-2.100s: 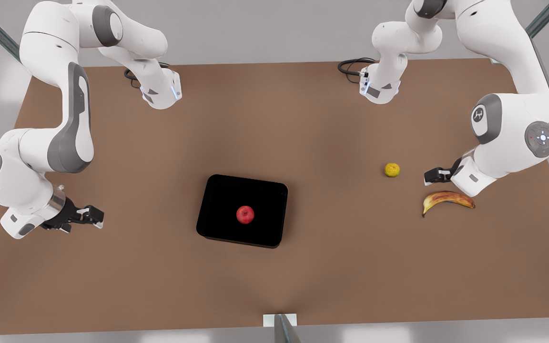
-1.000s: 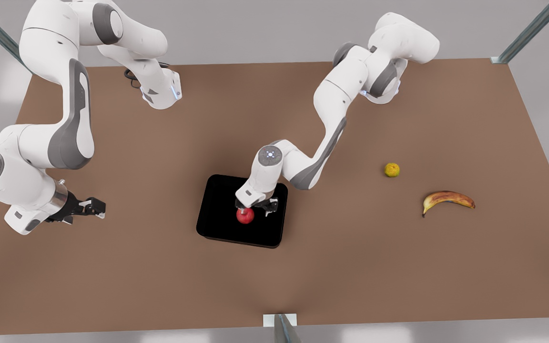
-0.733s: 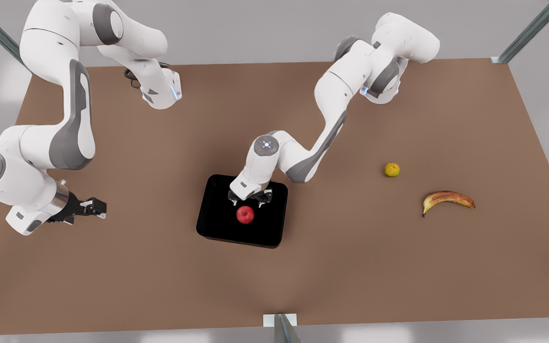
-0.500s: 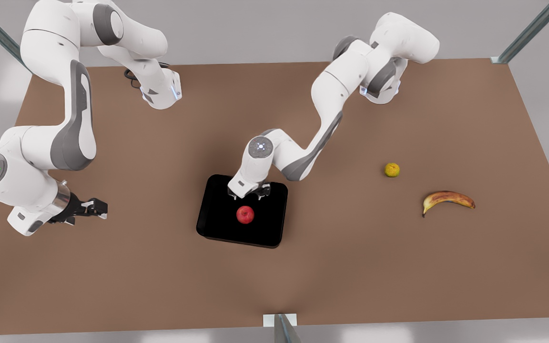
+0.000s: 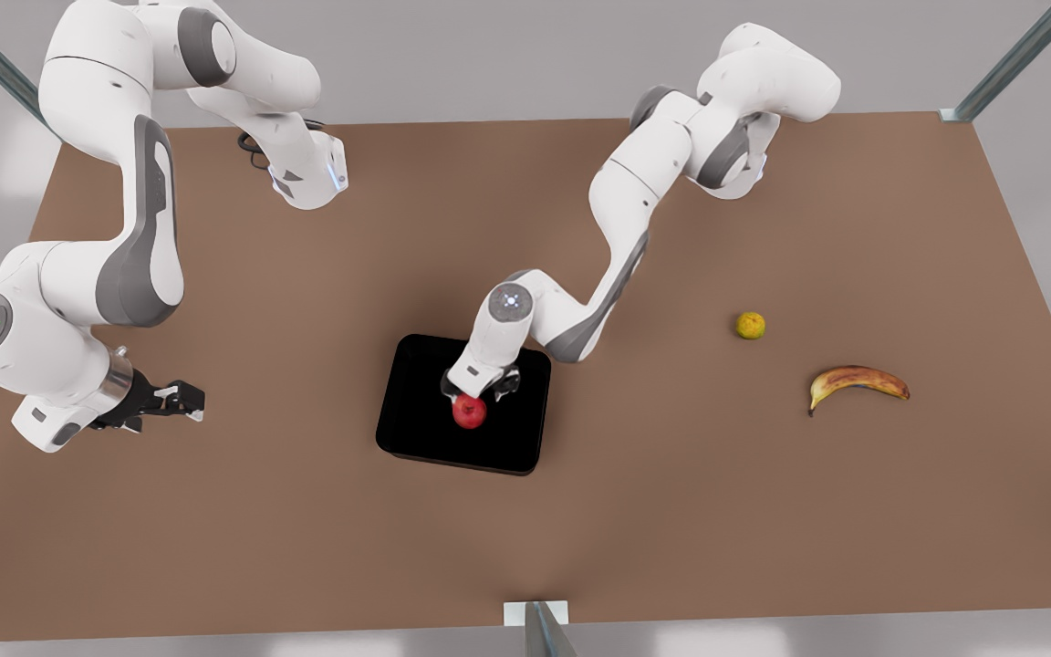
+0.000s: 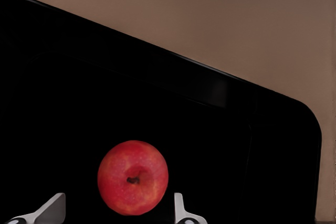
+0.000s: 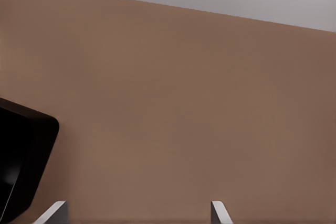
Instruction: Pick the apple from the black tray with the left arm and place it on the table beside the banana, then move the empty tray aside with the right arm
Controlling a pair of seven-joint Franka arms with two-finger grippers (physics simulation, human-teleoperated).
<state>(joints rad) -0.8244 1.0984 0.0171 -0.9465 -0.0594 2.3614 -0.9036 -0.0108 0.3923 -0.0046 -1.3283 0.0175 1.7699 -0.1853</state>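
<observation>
Two open fingers of my left gripper [image 5: 480, 391] straddle the apple [image 5: 469, 411] in the tray [image 5: 416, 429], directly above it; right gripper [image 5: 181, 401], unclenched, waits.

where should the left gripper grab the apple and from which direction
Grip the apple across its round middle, coming straight down from above. It sits stem dimple up on the flat floor of the black tray, well clear of the low rim, so both flanks are free. The left gripper hangs over it with jaws open wider than the fruit. The right gripper waits at the front view's left.
</observation>
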